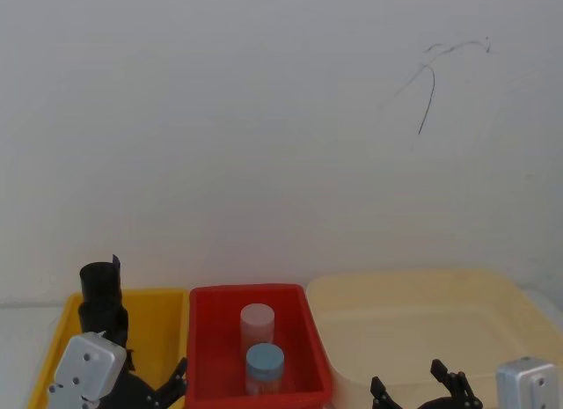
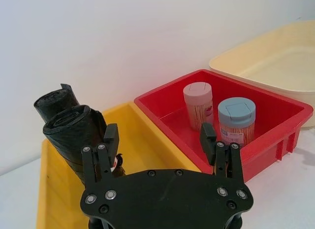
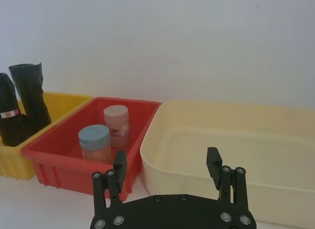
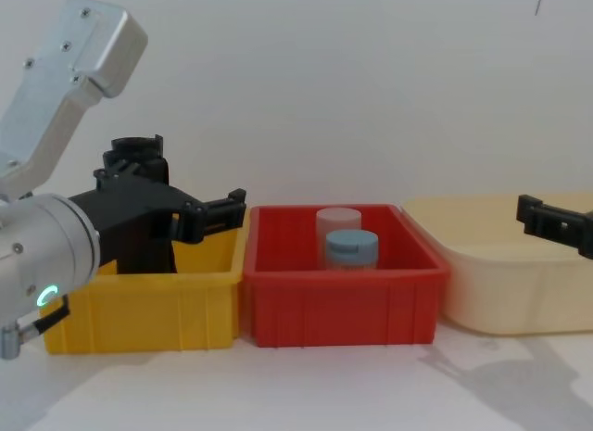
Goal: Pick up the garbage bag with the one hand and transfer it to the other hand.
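approach step in hand. left gripper [image 2: 158, 138] is held low over the yellow bin [image 2: 140, 130], fingers spread, nothing gripped. right gripper [image 3: 166, 162] is parked nr the cream tub [image 3: 221, 125], fingers also spread. garbage bag [image 2: 74, 133] is stood leaning in the bin's far-left corner, just beside one finger. next, prob.: bag to be straddled & pinched.

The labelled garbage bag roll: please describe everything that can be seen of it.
The garbage bag is a black roll of crinkled plastic with a small red-and-white label. It stands roughly upright in the yellow bin, beside a plain black roll. The open left gripper is close beside it, not around it.
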